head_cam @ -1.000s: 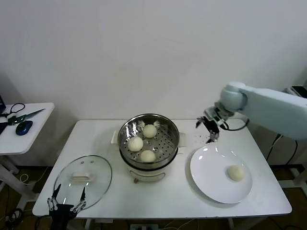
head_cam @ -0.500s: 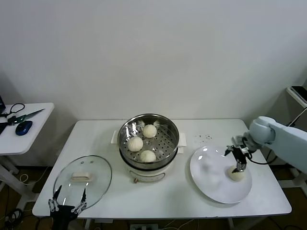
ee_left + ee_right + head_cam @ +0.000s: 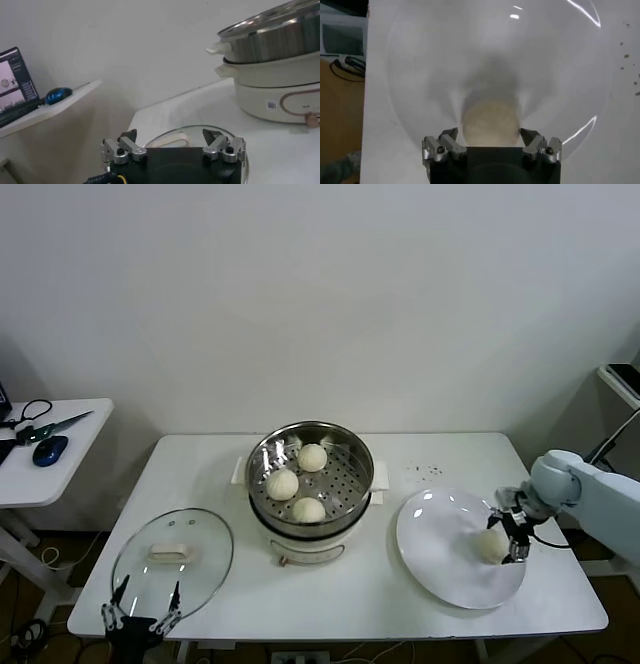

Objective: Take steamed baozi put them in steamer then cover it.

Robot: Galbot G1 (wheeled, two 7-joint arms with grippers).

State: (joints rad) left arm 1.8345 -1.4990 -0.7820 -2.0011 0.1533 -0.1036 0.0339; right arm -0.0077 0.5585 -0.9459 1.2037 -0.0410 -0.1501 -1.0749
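- The right gripper [image 3: 510, 539] is down over the white plate [image 3: 440, 559] on the right side of the table [image 3: 400, 604], its fingers [image 3: 448, 138] spread to either side of the last steamed baozi [image 3: 491, 545]; from the wrist view the bun [image 3: 490, 122] sits between the open fingertips, and I cannot tell whether they touch it.
- That bun lies on the right part of the plate.
- Three more buns [image 3: 283, 483] sit inside the steamer [image 3: 310, 454] at the middle of the table, resting on its perforated bottom: one far, one to the left, one near.
- The cover [image 3: 172, 562] lies flat on the table's near left corner, handle up, apart from the steamer.
- The left gripper [image 3: 140, 612] hangs low just off the table's near edge beside the cover, fingers [image 3: 123, 148] spread, holding nothing.
- A small side table [image 3: 60, 459] stands farther left with scissors [image 3: 45, 427] and a blue mouse [image 3: 49, 450] on it.
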